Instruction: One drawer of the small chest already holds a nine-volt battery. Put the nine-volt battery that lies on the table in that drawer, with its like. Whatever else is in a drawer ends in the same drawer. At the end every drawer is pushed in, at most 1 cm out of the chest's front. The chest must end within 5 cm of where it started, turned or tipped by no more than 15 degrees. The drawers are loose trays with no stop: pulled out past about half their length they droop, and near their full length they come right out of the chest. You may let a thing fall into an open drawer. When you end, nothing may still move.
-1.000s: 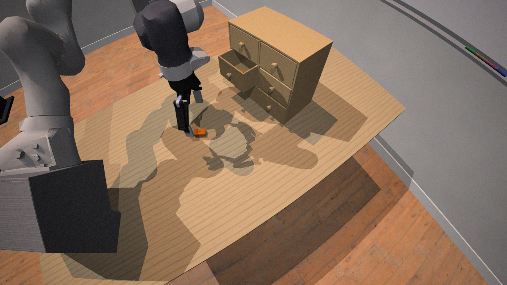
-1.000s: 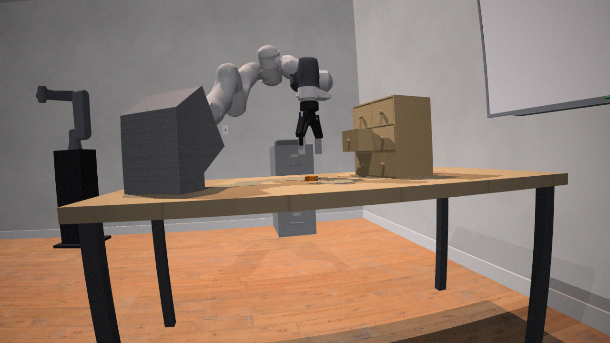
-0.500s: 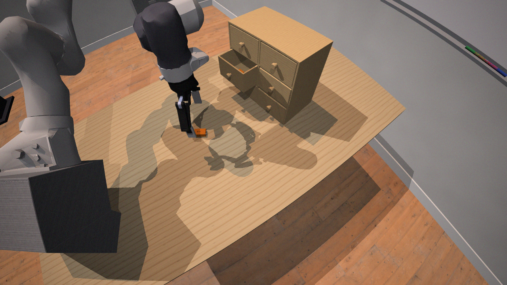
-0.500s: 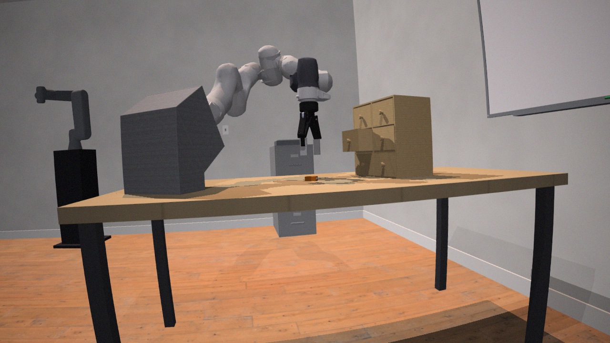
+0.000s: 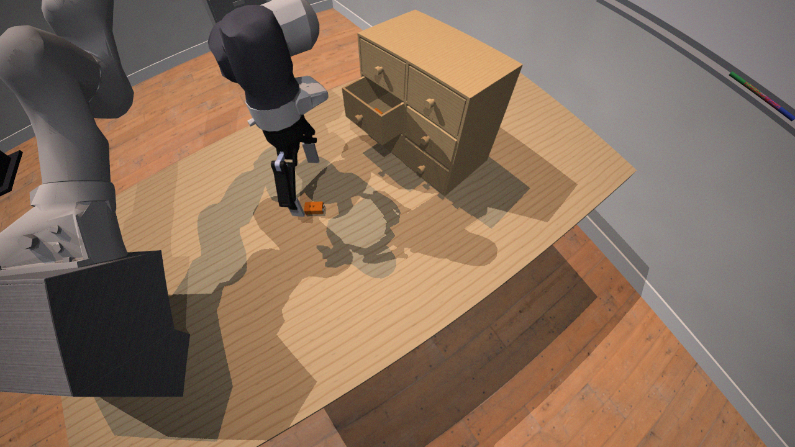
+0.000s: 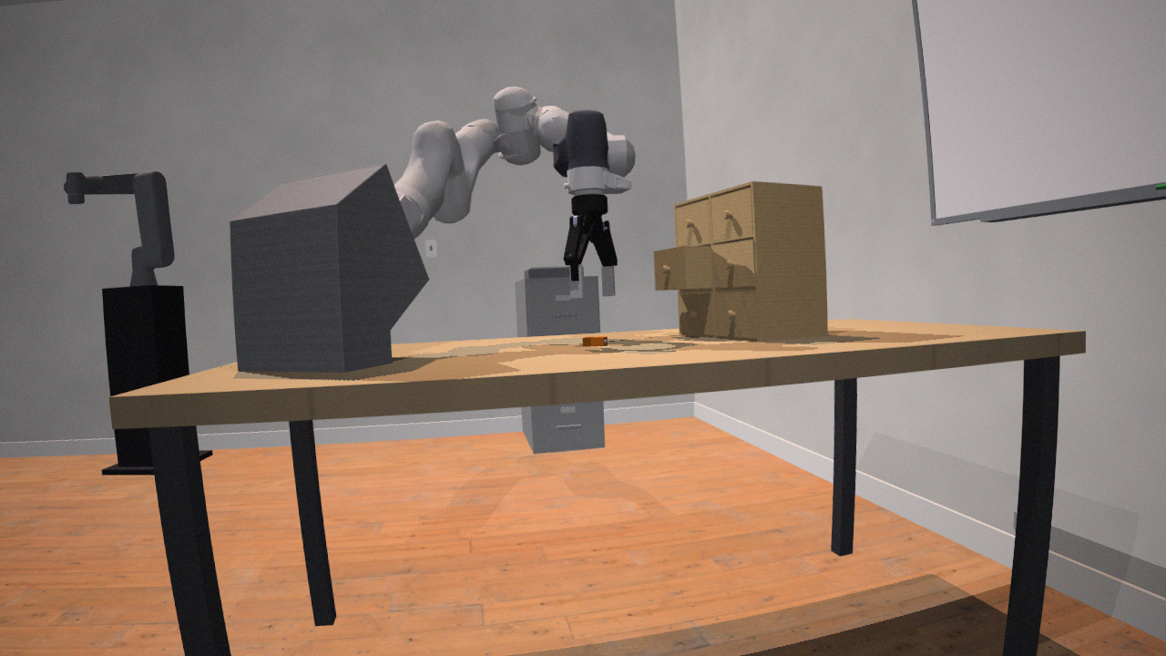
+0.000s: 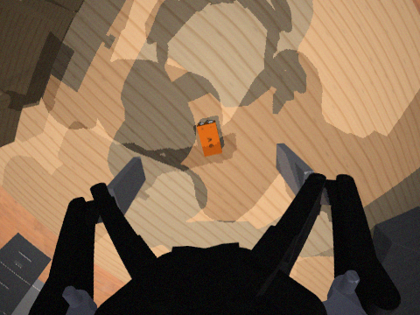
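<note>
I see one worktop (image 5: 355, 311) (image 6: 570, 387), and in the exterior view four dark legs of it are visible. On the worktop stands one wooden chest (image 5: 439, 49) (image 6: 789, 261), upright. It has six drawers, in two columns and three rows, and each has one knob. Five drawers are in; one, the middle drawer (image 5: 373, 117) (image 6: 681, 269) of the column nearer to me, is pulled out. Inside this open drawer there is one small orange thing (image 5: 378, 111), mostly hidden by the drawer wall. There is one gripper (image 5: 304, 183) (image 6: 591, 285) (image 7: 208, 162), with two fingers. The fingers are spread wide, with nothing between them, and they are above the worktop. The smallest is one orange nine-volt battery (image 5: 313, 207) (image 6: 595, 342) (image 7: 209, 138), which lies on the worktop, below the gripper and apart from the chest.

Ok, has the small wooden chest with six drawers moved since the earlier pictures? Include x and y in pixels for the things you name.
No. The small wooden chest (image 5: 484, 122) (image 6: 791, 261) stands at the same spot on the wooden table (image 5: 355, 344) (image 6: 570, 391), judged against its edges.
</note>
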`<state>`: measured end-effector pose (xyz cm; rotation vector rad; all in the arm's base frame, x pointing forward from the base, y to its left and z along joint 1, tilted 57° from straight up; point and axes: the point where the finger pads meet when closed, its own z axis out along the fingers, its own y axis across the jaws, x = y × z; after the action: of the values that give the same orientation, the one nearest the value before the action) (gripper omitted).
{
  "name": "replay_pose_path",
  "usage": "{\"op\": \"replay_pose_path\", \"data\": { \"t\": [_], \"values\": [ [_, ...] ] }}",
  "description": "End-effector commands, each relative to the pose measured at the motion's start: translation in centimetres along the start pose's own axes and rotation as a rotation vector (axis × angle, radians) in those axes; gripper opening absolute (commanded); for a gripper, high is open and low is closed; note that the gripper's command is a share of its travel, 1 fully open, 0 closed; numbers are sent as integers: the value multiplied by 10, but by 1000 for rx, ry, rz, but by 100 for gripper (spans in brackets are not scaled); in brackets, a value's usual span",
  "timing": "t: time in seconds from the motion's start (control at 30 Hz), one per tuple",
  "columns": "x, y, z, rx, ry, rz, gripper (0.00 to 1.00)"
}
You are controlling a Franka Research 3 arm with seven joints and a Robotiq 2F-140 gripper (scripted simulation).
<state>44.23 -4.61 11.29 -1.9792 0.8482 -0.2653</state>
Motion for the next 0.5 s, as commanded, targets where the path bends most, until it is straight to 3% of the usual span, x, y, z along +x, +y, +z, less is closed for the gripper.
{"op": "replay_pose_path", "data": {
  "t": [0.0, 0.03, 0.17, 0.2, 0.33, 0.37, 0.47],
  "values": [
    [0, 0, 0, -5, -2, 155, 100],
    [0, 0, 0, -5, -2, 234, 100],
    [0, 0, 0, -5, -2, 234, 100],
    [0, 0, 0, -5, -2, 323, 100],
    [0, 0, 0, -5, -2, 323, 100],
    [0, 0, 0, -5, -1, 421, 100],
    [0, 0, 0, -5, -1, 421, 100]
  ]
}}
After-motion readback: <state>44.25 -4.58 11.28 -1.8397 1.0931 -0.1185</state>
